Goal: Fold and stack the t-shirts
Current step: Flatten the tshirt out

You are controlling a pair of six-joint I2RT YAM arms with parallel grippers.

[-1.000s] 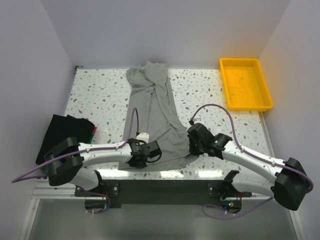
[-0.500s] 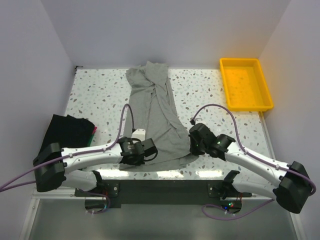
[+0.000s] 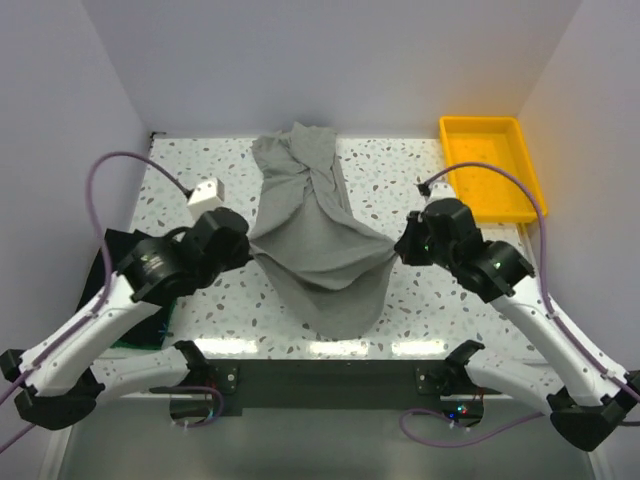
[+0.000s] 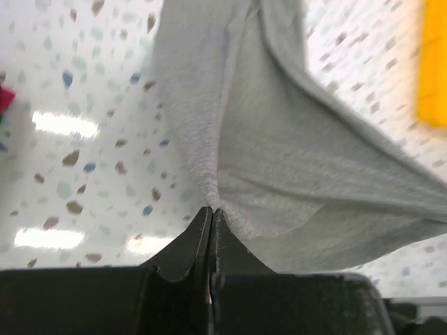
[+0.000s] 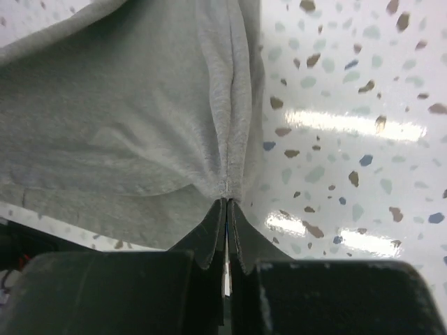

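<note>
From above, the left arm covers most of the black shirt. Only a sliver of the green shirt shows under it, too little to tell its fold. The tips of the left jaws and the right jaws are hidden in that view, under the wrists and the gathered grey shirt. Each wrist view shows its jaws closed on the grey shirt, with the pinched edge lost between them and the cloth running off the frame. In the left wrist view the tray is a blurred strip cut by the right edge. A red scrap at the left edge is too cropped to identify.
</note>
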